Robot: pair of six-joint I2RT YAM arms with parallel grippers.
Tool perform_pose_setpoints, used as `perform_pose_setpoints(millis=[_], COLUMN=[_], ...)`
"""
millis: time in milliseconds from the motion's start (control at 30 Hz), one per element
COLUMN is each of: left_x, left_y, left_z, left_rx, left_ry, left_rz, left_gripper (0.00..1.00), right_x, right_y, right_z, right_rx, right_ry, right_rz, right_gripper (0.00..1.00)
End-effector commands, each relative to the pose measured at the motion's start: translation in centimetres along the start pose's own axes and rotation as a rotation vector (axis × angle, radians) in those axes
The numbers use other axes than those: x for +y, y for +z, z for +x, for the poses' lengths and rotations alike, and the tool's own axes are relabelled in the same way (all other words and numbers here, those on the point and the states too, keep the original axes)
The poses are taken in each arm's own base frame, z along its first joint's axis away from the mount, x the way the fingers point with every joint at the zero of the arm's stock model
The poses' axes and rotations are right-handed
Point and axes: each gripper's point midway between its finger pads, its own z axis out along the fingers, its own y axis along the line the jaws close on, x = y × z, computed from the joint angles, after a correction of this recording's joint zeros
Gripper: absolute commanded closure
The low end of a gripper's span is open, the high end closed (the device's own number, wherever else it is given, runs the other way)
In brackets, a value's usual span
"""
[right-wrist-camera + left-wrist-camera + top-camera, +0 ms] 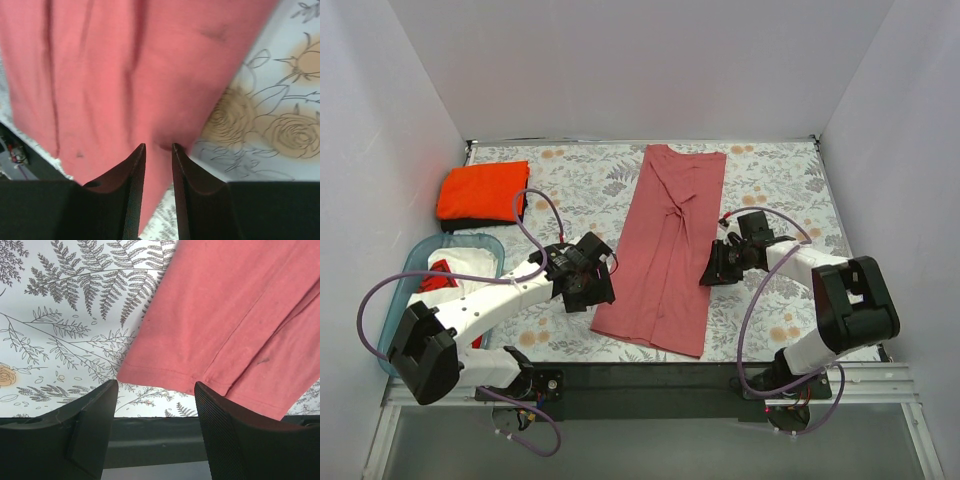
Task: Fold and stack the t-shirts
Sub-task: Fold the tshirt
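Note:
The large rose-red t-shirt (pixel 667 250) lies as a long narrow strip down the middle of the floral tablecloth. It also shows in the left wrist view (pixel 235 315) and the right wrist view (pixel 125 75). My left gripper (pixel 597 294) (pixel 155 385) is open and empty just off the shirt's near left edge. My right gripper (pixel 708 275) (pixel 157 146) is at the shirt's right edge, its jaws nearly closed with a pinch of rose-red cloth between them. The orange t-shirt (pixel 482 190) lies folded on the black one (pixel 470 223) at the far left.
A blue bin (pixel 485 243) with white and red cloth in it stands at the left, beside the left arm. White walls close in the table on three sides. The black near edge of the table (pixel 160 440) is a little nearer than the left gripper.

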Motion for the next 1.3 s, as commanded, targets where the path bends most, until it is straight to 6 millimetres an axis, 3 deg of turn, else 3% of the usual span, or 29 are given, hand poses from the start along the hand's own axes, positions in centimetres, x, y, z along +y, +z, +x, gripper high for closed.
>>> perform_pose_setpoints(millis=[0, 133, 267, 367, 500, 600, 800, 867, 1000, 1267], left_x=[0.0, 0.3, 0.3, 0.5, 0.6, 0.2, -0.8, -0.6, -0.9, -1.6], left_y=[-0.3, -0.2, -0.2, 0.3, 0.7, 0.7, 1.0, 1.5, 2.1, 3.1], left_z=[-0.6, -0.4, 0.4, 1.0, 2.1, 2.6, 3.2, 3.3, 3.7, 3.6], left_rx=[-0.047, -0.039, -0.007, 0.023, 0.076, 0.105, 0.134, 0.139, 0.156, 0.168], left_ry=[-0.035, -0.039, -0.034, -0.039, -0.044, -0.055, -0.041, -0.033, -0.025, 0.023], left_rz=[0.017, 0.006, 0.008, 0.002, -0.005, 0.015, 0.034, 0.016, 0.015, 0.006], left_gripper=[0.38, 0.38, 0.38, 0.38, 0.38, 0.38, 0.39, 0.39, 0.39, 0.39], right_x=[-2.4, -5.0, -6.9, -6.3, -3.7, -2.6, -3.1, -3.5, -3.7, -3.8], right_y=[1.2, 1.3, 0.1, -0.6, -2.7, -4.5, -6.9, -6.8, -6.8, -5.9], right_z=[-0.2, -0.8, -2.9, -4.2, -4.9, -3.7, 3.6, 6.1, 9.0, 12.9], right_rx=[0.009, 0.000, -0.058, -0.082, -0.119, -0.126, 0.026, 0.068, 0.099, 0.235], right_ry=[-0.032, -0.002, 0.031, 0.008, -0.024, -0.032, 0.033, 0.071, 0.115, 0.170], right_rz=[0.072, 0.154, 0.204, 0.182, 0.128, 0.138, 0.252, 0.253, 0.248, 0.252], right_gripper=[0.67, 0.67, 0.67, 0.67, 0.64, 0.60, 0.54, 0.53, 0.53, 0.56])
